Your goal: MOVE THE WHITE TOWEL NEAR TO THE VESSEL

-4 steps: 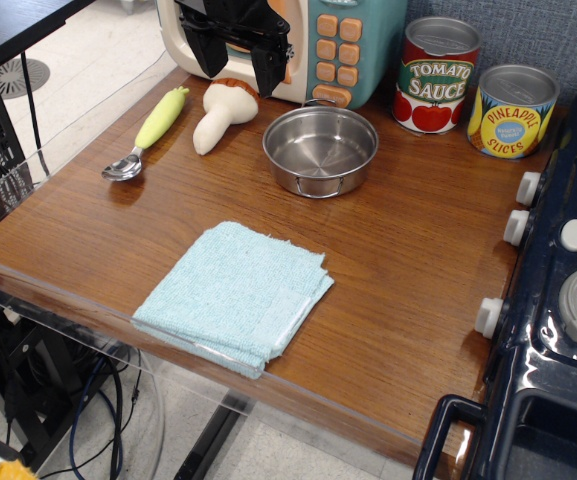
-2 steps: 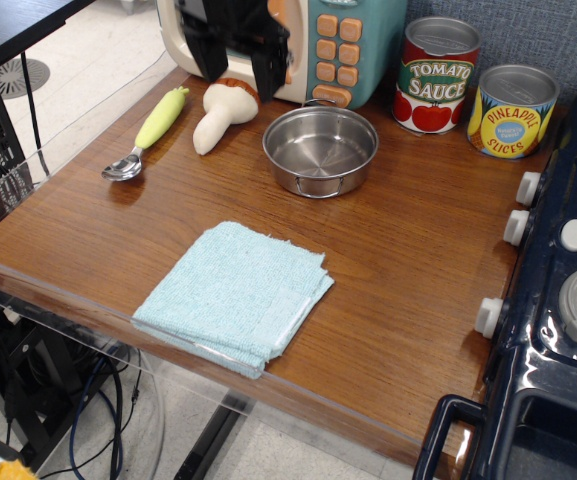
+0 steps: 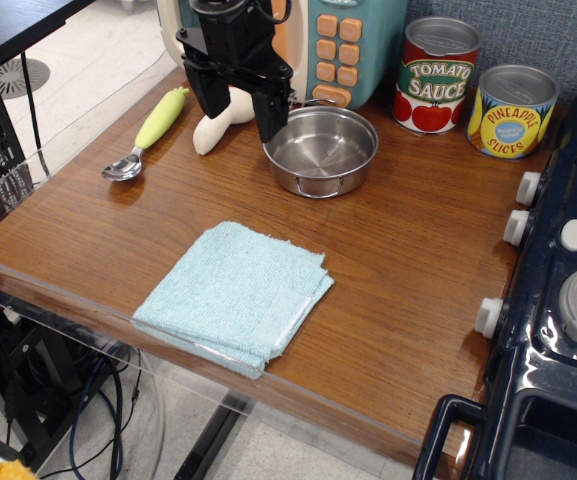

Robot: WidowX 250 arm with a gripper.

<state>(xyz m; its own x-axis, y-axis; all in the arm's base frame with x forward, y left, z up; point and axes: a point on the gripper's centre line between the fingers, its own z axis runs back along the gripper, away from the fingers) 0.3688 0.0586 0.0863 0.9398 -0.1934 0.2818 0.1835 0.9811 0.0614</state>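
The white towel (image 3: 233,294) lies folded flat on the wooden worktop (image 3: 418,280), well below the end effector (image 3: 238,100) and toward the near edge, with one corner slightly over that edge. Its smooth woven band runs along the side nearest the camera's right. The vessel (image 3: 320,150), a shallow shiny steel pot with small loop handles, sits just to the right of the end effector, the right finger overlapping its rim in this view; towel and pot are well apart.

The end effector is black, hangs above the far left part of the worktop, and its two fingers are spread with nothing between them. A toy mushroom (image 3: 218,118) shows partly behind and between the fingers. Left of the end effector lies a spoon with a yellow-green handle (image 3: 150,133). Behind it stands a cream and teal toy microwave (image 3: 333,40) with orange buttons.

Farther right past the pot stand a tomato sauce can (image 3: 436,75) and a pineapple slices can (image 3: 512,111), side by side against a grey-blue fabric wall (image 3: 528,30). A dark blue toy stove (image 3: 558,300) with white knobs borders the worktop's right side.

The worktop is glossy brown wood grain with a clear plastic rim along its left and near edges. Below lie pale floor tiles and dark cables (image 3: 98,400).
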